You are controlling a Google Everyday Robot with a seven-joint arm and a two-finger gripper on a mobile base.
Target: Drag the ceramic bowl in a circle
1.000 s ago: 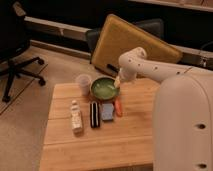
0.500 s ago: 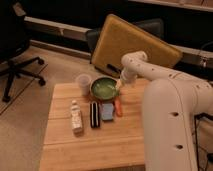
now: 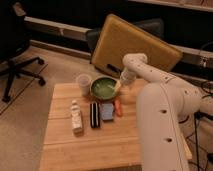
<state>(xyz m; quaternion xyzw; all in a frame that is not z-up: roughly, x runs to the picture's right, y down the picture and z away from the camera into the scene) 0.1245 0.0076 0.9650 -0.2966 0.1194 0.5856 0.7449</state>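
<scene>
The ceramic bowl [image 3: 104, 88] is round, shallow and green, with a pale green inside. It sits on the wooden table [image 3: 90, 145] near the far edge. My gripper [image 3: 119, 87] reaches down from the white arm [image 3: 150, 75] at the bowl's right rim. A small translucent plastic cup [image 3: 83, 82] stands just left of the bowl.
In front of the bowl lie a small white bottle [image 3: 75, 117], a black bar-shaped object [image 3: 94, 114], a blue packet [image 3: 106, 111] and an orange item [image 3: 118, 107]. A yellow-backed chair [image 3: 131, 45] stands behind the table. An office chair [image 3: 15, 45] is at the left.
My arm has swung across the right of the view, its near part now further left. The gripper stays at the bowl's right rim. The bowl has hardly moved.
</scene>
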